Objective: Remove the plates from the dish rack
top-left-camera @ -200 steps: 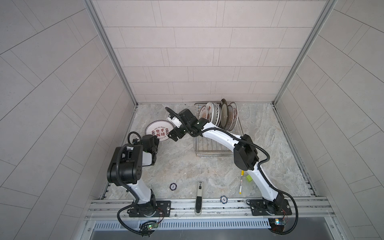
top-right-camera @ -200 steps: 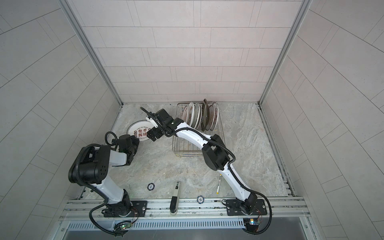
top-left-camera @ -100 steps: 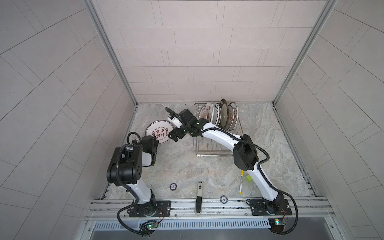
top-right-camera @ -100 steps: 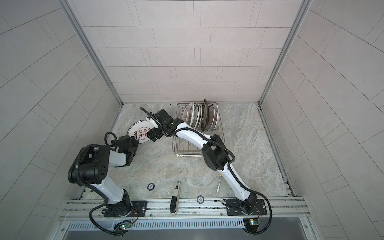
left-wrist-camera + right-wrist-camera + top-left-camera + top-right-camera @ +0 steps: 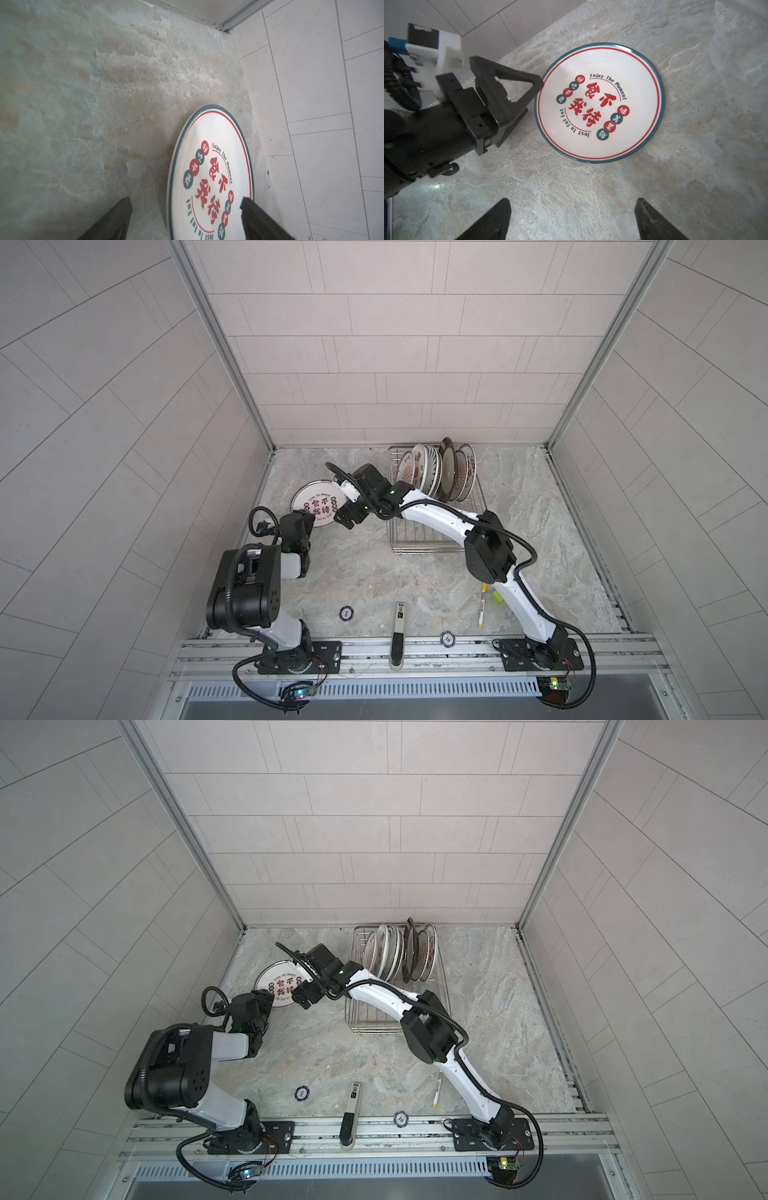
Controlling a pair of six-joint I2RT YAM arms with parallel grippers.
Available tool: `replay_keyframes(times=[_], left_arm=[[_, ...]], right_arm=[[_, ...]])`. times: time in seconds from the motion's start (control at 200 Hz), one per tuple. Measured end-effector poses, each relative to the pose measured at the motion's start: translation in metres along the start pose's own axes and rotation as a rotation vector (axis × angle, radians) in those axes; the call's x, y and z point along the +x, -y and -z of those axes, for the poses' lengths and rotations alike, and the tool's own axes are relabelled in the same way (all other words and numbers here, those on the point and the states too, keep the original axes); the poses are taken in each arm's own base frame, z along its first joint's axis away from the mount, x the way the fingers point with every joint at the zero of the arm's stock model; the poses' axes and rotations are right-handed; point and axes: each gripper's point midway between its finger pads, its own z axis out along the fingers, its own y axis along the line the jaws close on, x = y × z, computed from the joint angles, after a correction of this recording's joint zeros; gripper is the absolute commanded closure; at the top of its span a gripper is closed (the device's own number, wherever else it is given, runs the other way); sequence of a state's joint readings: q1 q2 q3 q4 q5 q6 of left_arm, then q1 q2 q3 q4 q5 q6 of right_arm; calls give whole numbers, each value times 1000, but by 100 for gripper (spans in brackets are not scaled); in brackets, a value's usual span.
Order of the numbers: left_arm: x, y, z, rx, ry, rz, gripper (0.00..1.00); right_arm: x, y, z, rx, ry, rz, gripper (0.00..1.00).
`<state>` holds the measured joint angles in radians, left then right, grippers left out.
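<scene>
The left gripper (image 5: 186, 202), spread, sits at the flat plate (image 5: 216, 133) rim; the right gripper (image 5: 573, 201) gapes nearby. The right arm (image 5: 436, 516) crosses the dish rack (image 5: 415, 538).

Enclosure around the worktop (image 5: 540, 510), a grey-beige slab with marbled veining, seen from above in both top views. Behind the worktop rises a back wall (image 5: 407, 364) of pale rectangular tiles laid in staggered courses. The left wall (image 5: 104, 427) and right wall (image 5: 685, 427) flanking the worktop carry larger tiles of the same tone. Aluminium corner posts (image 5: 224, 348) stand where these side walls meet the back wall. Along the worktop's near edge runs a slotted aluminium rail (image 5: 469, 651), with a ventilation grille (image 5: 415, 691) just beyond it. Lighting is even and diffuse; shadows on the worktop are soft.
</scene>
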<state>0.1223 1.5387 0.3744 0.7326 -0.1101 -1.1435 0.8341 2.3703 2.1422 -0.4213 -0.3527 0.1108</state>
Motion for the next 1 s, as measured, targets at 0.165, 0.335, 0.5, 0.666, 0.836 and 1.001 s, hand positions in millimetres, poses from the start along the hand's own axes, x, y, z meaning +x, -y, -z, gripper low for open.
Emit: replay_keyframes(times=[0.165,0.335,0.5,0.666,0.836,1.001], left_arm=[[-4,-7,14,-16,16,-12,0],[-15,8,35,17,31,-30,0],[-22,37,60,111,36,-62,0],[2,76,87,216,-43,-189,0],[24,117,121,337,-81,-328,0],[43,149,147,494,-132,-400,0]], right_arm=[[5,-3,15,11,-4,14,2],[-9,-7,59,53,61,47,0],[-22,-9,118,126,167,66,0],[-25,0,171,238,258,57,0],[-15,23,212,350,315,7,0],[2,60,251,487,356,-54,0]])
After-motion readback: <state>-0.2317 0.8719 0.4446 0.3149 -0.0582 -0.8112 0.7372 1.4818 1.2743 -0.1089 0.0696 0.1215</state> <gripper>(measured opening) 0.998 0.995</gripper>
